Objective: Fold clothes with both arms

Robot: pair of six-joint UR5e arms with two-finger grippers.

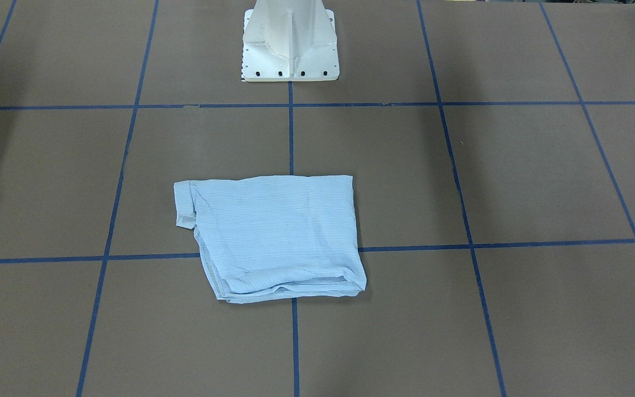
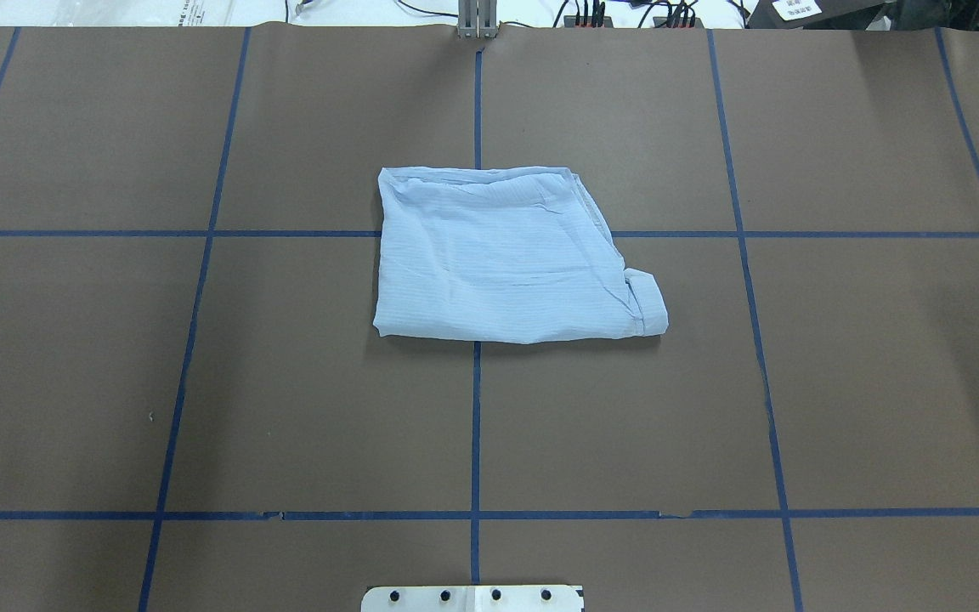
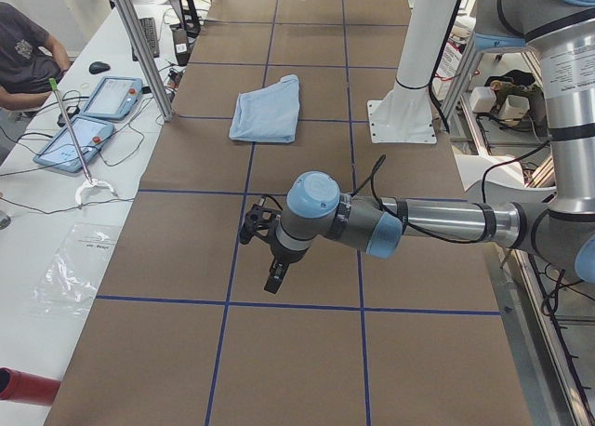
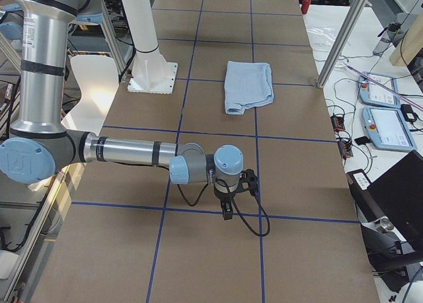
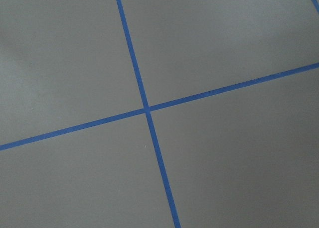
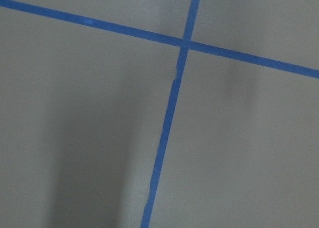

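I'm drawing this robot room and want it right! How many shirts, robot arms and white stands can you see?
Folded light-blue striped shirt: 1
Grey-silver tube robot arms: 2 (left arm, right arm)
White metal pedestal base: 1
Total: 4

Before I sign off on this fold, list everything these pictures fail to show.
Shirt: collar, buttons and tag folded out of sight in every view.
Left gripper: seen only from the exterior left view; it is open.
Right gripper: only in the exterior right view; also open.
Both wrist views: only table and tape; no fingers.
Pedestal: cut off by the front-facing view's top edge.
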